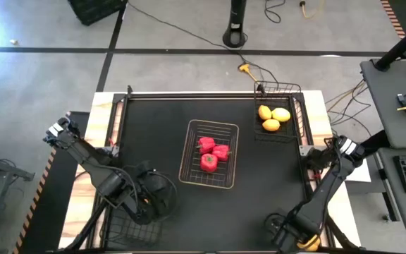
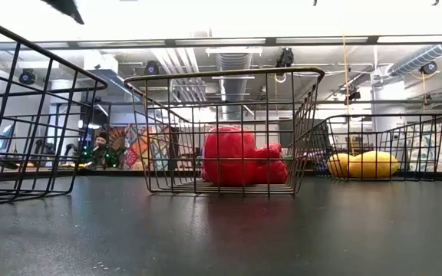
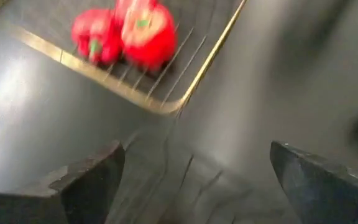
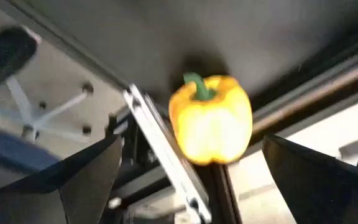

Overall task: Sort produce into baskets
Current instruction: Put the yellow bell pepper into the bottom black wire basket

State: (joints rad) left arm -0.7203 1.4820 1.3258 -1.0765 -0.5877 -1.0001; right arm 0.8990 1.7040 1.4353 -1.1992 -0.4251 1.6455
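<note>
Pale wire basket [image 1: 232,152], worktop centre, holds three red peppers [image 1: 212,153]. Left gripper [image 3: 197,155] is wide open and empty. At the near right corner, the right gripper [image 4: 191,149] gapes around a glossy yellow toy pepper [image 4: 211,118] without touching it. The pepper is judged light, stiff and slippery; grip across its widest girth.

Red peppers [image 1: 212,152], yellow lemons [image 1: 273,117]

Your widest open stretch of surface [image 1: 154,134] lies right of the middle basket [image 1: 210,154], running from the lemon basket to near the front. That basket, holding red peppers [image 1: 212,152], blocks the centre. A second basket [image 1: 279,113] with lemons [image 1: 274,116] fills the far right corner; a third basket [image 1: 129,229] sits at the front left corner.
</note>
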